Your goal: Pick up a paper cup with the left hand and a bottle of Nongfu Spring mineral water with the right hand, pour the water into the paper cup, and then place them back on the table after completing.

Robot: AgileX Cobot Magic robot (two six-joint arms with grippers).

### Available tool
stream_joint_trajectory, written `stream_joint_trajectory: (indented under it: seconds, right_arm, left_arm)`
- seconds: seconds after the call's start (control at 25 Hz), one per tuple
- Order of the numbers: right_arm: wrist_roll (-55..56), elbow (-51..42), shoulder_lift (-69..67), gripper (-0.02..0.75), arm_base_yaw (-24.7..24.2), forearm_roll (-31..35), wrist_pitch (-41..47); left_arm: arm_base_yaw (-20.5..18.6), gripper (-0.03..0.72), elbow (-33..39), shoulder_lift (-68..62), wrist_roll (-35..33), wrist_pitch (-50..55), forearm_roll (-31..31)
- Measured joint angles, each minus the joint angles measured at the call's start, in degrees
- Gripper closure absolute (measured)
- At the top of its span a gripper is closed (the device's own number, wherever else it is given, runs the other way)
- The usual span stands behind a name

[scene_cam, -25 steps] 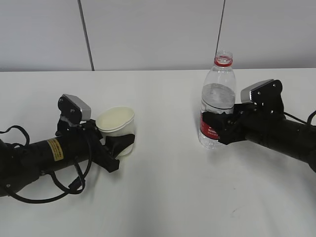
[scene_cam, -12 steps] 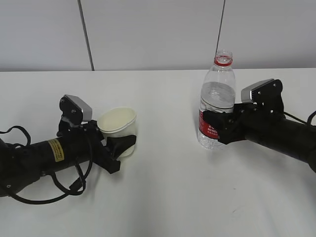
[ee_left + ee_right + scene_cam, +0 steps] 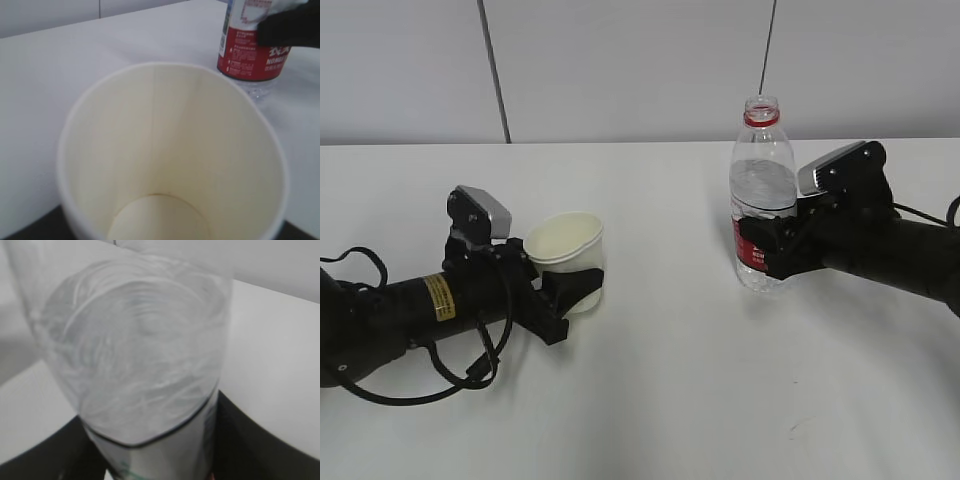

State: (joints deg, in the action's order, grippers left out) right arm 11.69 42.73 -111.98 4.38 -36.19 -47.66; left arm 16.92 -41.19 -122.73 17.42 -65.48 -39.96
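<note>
Exterior view: left pincer clamps cup, right pincer clamps bottle, well apart.

I am seeing a red label wrapping the bottle — white letters are reading "NONGF", the small print beside them is staying too fine. The yellow sticker on the left arm is showing dark print — illegible.

paper cup sitting left on table, bottle standing well apart right, left hand and right hand flanking them.
</note>
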Motion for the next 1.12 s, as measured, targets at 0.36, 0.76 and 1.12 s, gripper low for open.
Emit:
stream_joint_trajectory:
  seconds: [0.36,0.76,1.12]
  right_arm:
    - [-2.1,6.0,2.1,0.353,3.5,-1.3,14.2]
    - [-4.9,12.6,2.1,0.358,5.6,-6.7,23.6]
    - [-5.6,17.9,2.1,0.361,6.3,-15.1,29.0]
  left_arm:
    - [0.1,0.321,-6.0,0.0,5.9,0.1,-5.6]
    - [4.1,0.323,-12.2,0.0,7.5,7.3,-8.5]
    - [4.5,0.323,-15.3,0.0,8.0,9.8,-8.0]
